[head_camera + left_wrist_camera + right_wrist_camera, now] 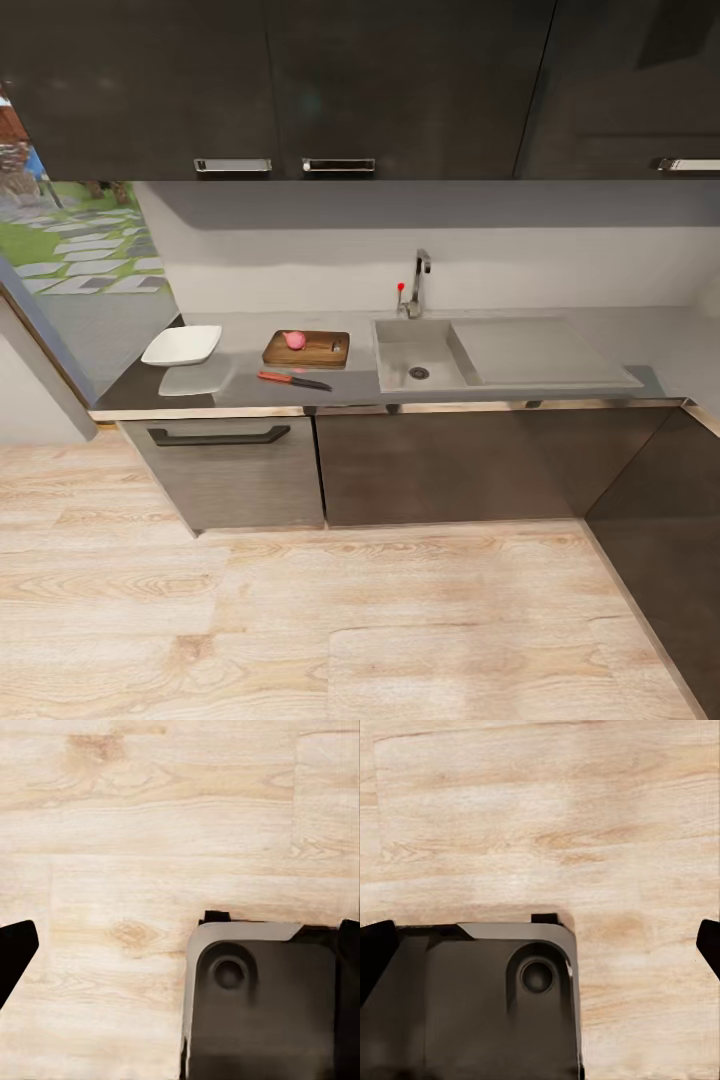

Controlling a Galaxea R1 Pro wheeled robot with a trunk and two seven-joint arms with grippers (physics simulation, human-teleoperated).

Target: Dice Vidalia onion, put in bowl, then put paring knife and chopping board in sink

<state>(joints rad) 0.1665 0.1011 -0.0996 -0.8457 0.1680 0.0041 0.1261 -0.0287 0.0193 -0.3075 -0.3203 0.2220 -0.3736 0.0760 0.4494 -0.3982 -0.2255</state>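
Observation:
Across the room, the pink-red Vidalia onion point(295, 340) sits on the dark-brown chopping board point(322, 351), on the grey countertop point(350, 386) just left of the sink point(403, 346). The paring knife point(293, 379) with its orange-red handle lies on the countertop in front of the board. The white square bowl point(182, 345) rests further left, near the counter's end. The sink basin holds nothing but its drain. My left gripper point(180, 945) and right gripper point(542, 943) hang over the wooden floor, fingers spread wide and holding nothing.
A chrome tap point(418, 282) stands behind the sink, with the drainboard point(535, 350) to its right. Dark cabinets run below and above the counter, and another dark unit point(660, 520) juts out on the right. Light wooden floor point(300, 620) lies between me and the counter. My dark base point(262, 1012) sits under the grippers.

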